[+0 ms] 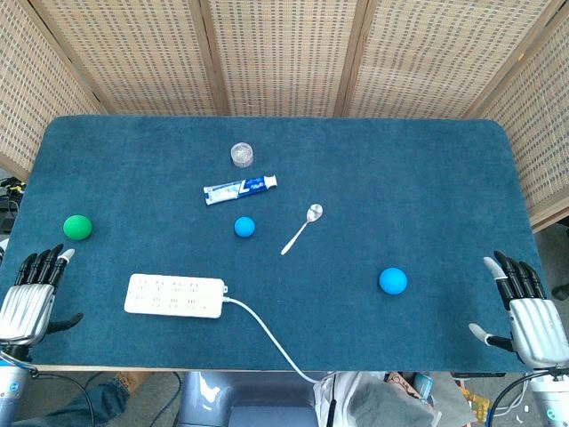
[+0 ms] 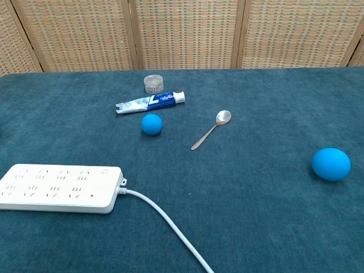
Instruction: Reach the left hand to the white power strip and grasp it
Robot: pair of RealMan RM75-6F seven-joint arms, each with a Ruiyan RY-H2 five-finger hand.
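Left hand (image 1: 31,294) is seen at the surface (image 1: 427,178) edge — fingers apart, empty, near the strip (image 1: 174,295). Right hand (image 1: 529,307) likewise spread, empty — well apart.

A staged lab test area: a blue-carpeted table (image 1: 427,178) enclosed by woven wicker screens (image 1: 284,53).

The head view is looking steeply down over the whole surface (image 1: 427,178); the chest view is looking low and nearer, sharing its middle.
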